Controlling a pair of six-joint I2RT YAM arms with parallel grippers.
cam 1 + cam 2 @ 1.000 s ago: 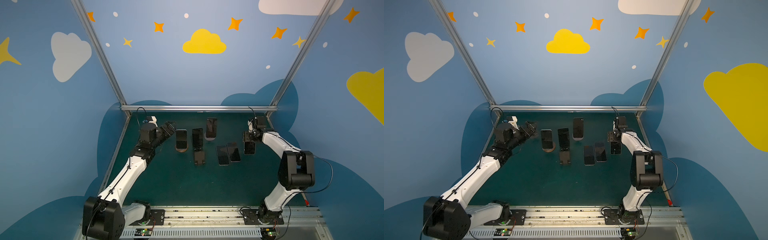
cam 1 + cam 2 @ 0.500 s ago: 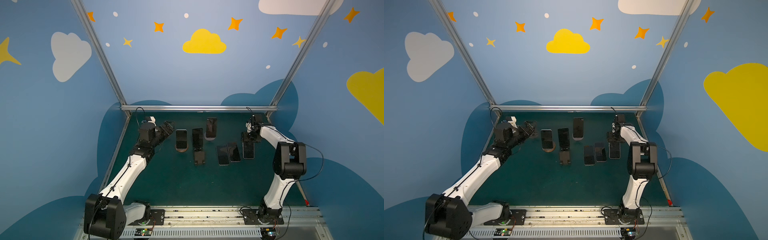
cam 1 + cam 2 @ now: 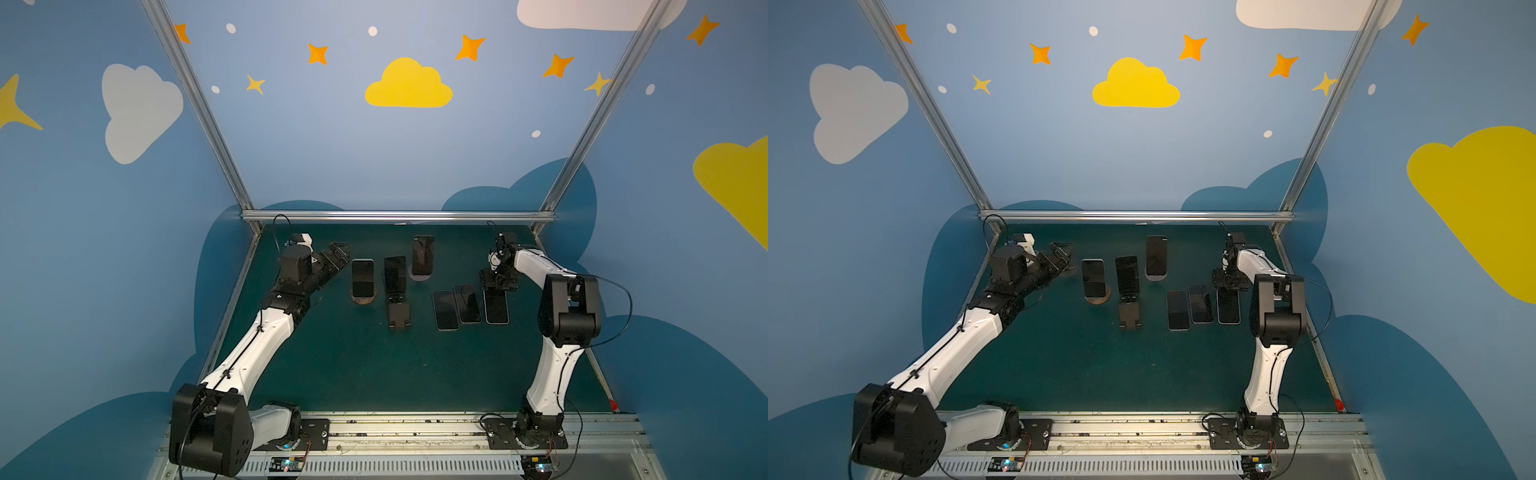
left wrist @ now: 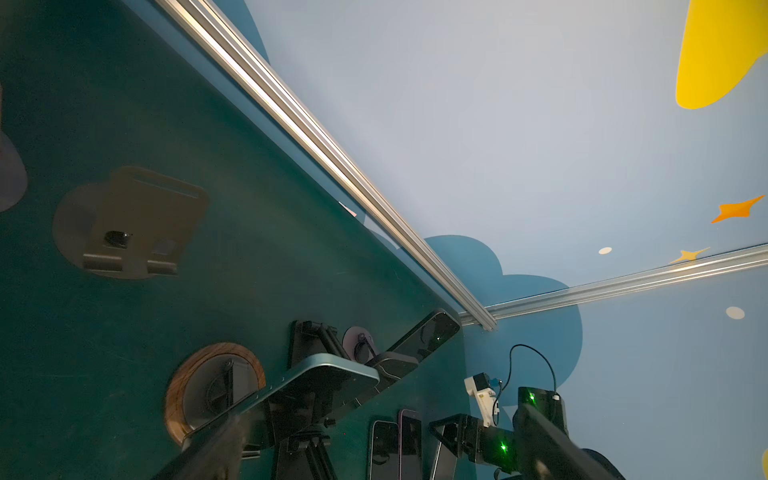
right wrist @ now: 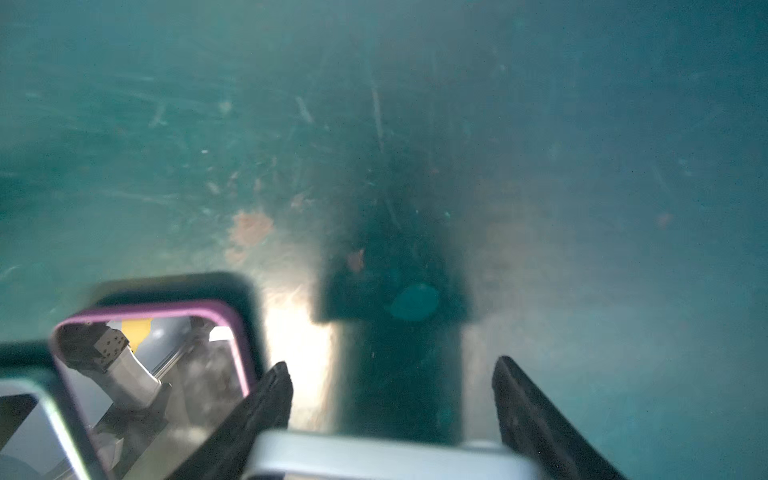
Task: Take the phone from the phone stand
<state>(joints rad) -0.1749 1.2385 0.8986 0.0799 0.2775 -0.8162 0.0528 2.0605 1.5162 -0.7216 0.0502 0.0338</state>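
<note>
Your right gripper (image 3: 498,286) pinching the far end of the silver phone (image 3: 496,309), which seems to lie flat on the table (image 3: 353,365), just beside two other phones (image 3: 467,303), your left gripper (image 3: 340,251) spread wide, near an empty phone stand (image 4: 124,224).

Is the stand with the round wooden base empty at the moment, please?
No, a phone leans upright on the wooden-based stand.

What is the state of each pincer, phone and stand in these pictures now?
left pincer: open, empty.
right pincer: shut on silver phone.
left phone: leaning on wooden stand.
middle phone: leaning on black stand.
rear phone: leaning on grey stand.
purple-edged phone: flat on table.
leftmost flat phone: flat on table.
bare stand: holds no phone.
</note>
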